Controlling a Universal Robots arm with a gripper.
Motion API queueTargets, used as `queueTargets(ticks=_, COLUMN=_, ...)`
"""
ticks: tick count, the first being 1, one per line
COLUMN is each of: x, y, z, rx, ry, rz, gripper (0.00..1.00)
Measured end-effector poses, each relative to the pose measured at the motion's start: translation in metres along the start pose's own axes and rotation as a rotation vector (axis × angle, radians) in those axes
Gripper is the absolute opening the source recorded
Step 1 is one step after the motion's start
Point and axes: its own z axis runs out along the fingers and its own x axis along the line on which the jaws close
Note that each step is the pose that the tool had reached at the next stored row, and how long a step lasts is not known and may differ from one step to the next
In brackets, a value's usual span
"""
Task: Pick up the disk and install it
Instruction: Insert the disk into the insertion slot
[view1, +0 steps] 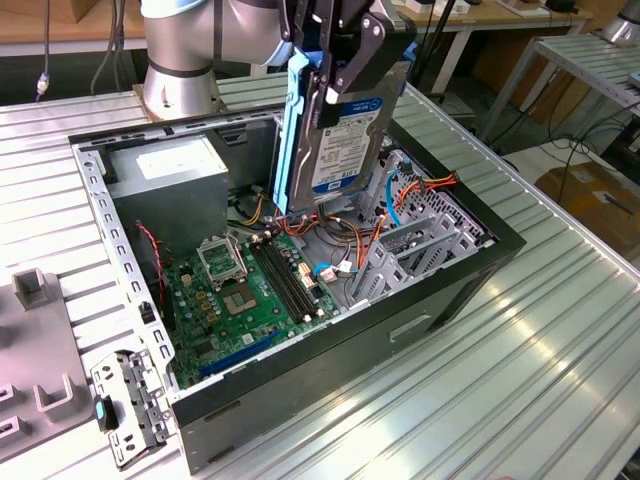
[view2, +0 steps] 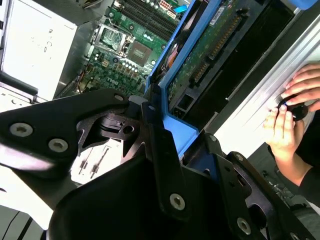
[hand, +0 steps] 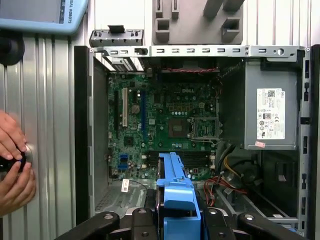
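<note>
Blue plastic rails on dark metal: the disk (view1: 345, 140), clamped on end in the gripper (view1: 335, 75), black jaws clenched on it from above. Hanging over the open computer case (view1: 400, 335), roughly above the strip between the green motherboard (view1: 250, 290) and the metal drive cage (view1: 420, 245). White label with blue band turned toward the exterior camera. Slightly tilted. Lower end close to the loose orange and red cables (view1: 345, 240); cannot tell if touching. Not yet seated in the cage. Grey power supply (view1: 165, 170) with white sticker in the far corner of the case, near the arm base (view1: 180, 75). Case resting on a ribbed aluminium table (view1: 560, 340). On the table at the exterior view's left, beside the case: grey fixture block (view1: 35, 330), plus small metal bracket (view1: 125, 410) with a teal tab. In the second wrist view: black gripper linkages up close, blue rail and green circuit-board underside of the disk running out from between them, motherboard beyond. Same view: a person's hands (view2: 290, 122) on the table edge outside the case, curled around a small dark round object (view2: 295, 107). In the first wrist view: straight-down look into the case, blue rail of the disk between the gripper links, motherboard and power supply beneath, hands on the table outside the case wall, blue-framed pendant (hand: 40, 15) on the table past the case
</note>
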Motion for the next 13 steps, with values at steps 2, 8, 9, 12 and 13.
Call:
queueTargets(ticks=2, x=0.0000, y=-0.0009, z=0.0001, rx=-0.0001, ry=0.0008, rz=0.000, gripper=0.37)
queueTargets(ticks=8, x=-0.0001, y=-0.0034, z=0.0002, rx=0.0000, ry=0.0008, rz=0.000, gripper=0.37)
queueTargets(ticks=9, x=-0.0001, y=-0.0034, z=0.0002, rx=0.0000, ry=0.0008, rz=0.000, gripper=0.37)
queueTargets(ticks=12, x=-0.0001, y=-0.0035, z=0.0002, rx=0.0000, ry=0.0008, rz=0.000, gripper=0.37)
queueTargets(ticks=13, x=-0.0001, y=-0.0035, z=0.0002, rx=0.0000, ry=0.0008, rz=0.000, gripper=0.37)
